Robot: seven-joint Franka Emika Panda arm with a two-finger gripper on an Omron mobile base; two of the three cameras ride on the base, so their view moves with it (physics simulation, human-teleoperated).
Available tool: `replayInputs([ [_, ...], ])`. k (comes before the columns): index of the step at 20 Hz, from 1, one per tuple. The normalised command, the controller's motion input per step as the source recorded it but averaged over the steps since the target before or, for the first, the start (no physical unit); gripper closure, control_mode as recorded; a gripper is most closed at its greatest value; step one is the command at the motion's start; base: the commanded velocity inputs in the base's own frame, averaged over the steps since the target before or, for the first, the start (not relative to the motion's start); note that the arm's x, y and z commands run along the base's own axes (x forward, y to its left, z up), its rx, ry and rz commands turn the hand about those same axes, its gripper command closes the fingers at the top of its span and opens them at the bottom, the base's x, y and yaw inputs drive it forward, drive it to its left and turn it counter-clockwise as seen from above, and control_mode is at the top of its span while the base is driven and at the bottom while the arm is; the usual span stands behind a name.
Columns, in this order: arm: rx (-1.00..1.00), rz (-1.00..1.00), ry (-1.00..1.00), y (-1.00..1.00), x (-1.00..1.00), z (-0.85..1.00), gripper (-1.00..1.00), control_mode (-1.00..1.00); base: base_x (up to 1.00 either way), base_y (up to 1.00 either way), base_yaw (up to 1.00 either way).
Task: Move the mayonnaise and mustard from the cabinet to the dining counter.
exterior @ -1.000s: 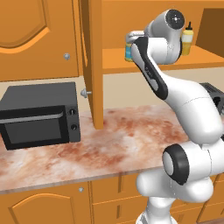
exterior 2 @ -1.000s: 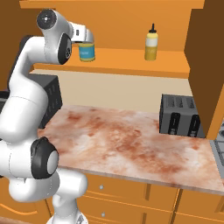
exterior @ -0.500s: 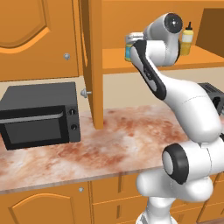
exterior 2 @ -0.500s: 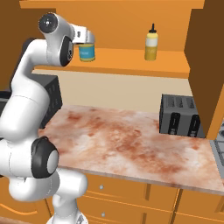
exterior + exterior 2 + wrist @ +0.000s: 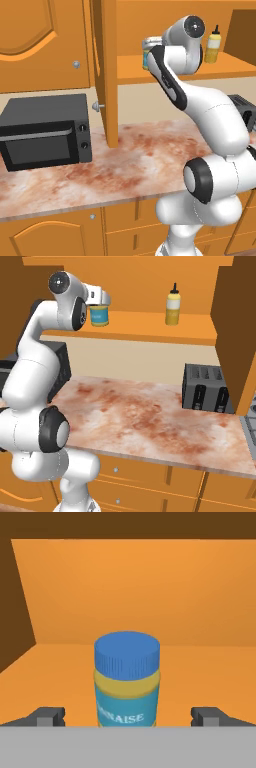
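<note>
The mayonnaise jar [image 5: 127, 682], blue-lidded with a yellow and blue band, stands upright on the orange shelf of the open cabinet [image 5: 150, 326]. It also shows as a jar [image 5: 99, 316] just past my hand in the right base view. My gripper [image 5: 128, 716] is open, with its fingertips [image 5: 50, 716] apart on either side of the jar's lower half, not touching it. The mustard [image 5: 173, 304], a slim yellow bottle with a black nozzle, stands further right on the same shelf, and is seen as the mustard [image 5: 213, 46] behind my arm.
A black microwave [image 5: 45, 130] sits on the marbled wall counter [image 5: 140, 165] at the left. A dark toaster [image 5: 206, 388] stands at the right. The open cabinet door [image 5: 104, 70] hangs edge-on left of my arm.
The hand has edged slightly forward toward the mayonnaise jar on the shelf. Nothing else has moved.
</note>
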Motion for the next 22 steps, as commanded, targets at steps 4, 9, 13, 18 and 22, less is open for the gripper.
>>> replayInputs([
  [4,-0.01,0.0,0.03,0.0,0.21,-0.03,-1.0,-1.0,0.0,0.0,0.0],
  [9,-0.02,0.0,0.03,0.0,0.24,-0.05,-1.0,-1.0,0.0,0.0,0.0],
  [13,0.0,0.0,0.01,0.0,0.25,-0.03,-1.0,-1.0,0.0,0.0,0.0],
  [18,0.0,0.0,0.0,0.0,0.24,-0.02,-1.0,-1.0,0.0,0.0,0.0],
  [22,0.0,0.0,0.0,0.0,0.22,-0.03,-1.0,-1.0,0.0,0.0,0.0],
])
